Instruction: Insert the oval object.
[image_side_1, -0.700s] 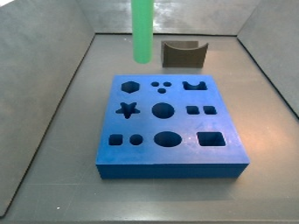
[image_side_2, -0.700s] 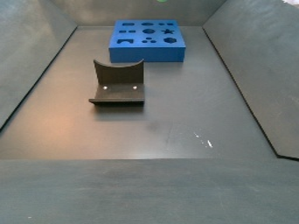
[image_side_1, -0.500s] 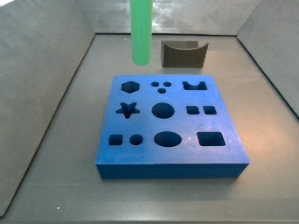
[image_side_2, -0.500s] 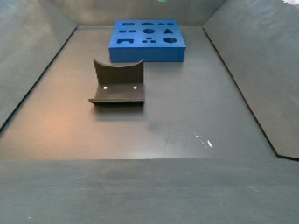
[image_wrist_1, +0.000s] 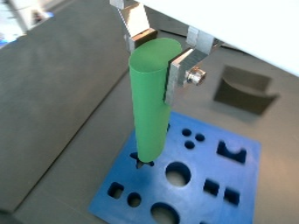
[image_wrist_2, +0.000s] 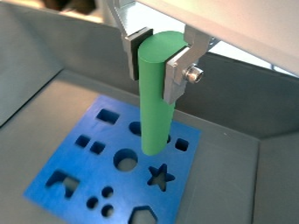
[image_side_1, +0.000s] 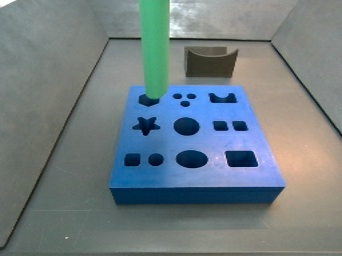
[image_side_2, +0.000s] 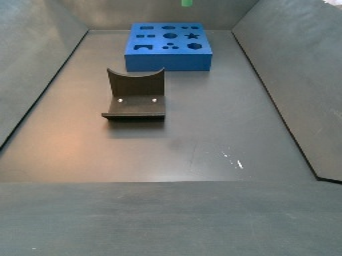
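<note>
Green and smooth, the oval object (image_side_1: 154, 48) hangs upright over the blue block (image_side_1: 195, 150), its lower end at the hexagon hole (image_side_1: 147, 99) at the block's ten o'clock corner in a side view; whether it touches the block cannot be told. Both wrist views show the pincer (image_wrist_1: 165, 48) (image_wrist_2: 163, 50) clamped on the rod's upper end, silver fingers (image_wrist_1: 183, 67) (image_wrist_2: 180, 66) pressing its two sides. To the right, at about one o'clock beyond the block, the dark fixture (image_side_1: 210, 62) stands on the grey desk (image_side_1: 67, 170), well apart from the rod. Another side view shows the fixture (image_side_2: 135, 95) nearer and the block (image_side_2: 170, 46) far behind it.
</note>
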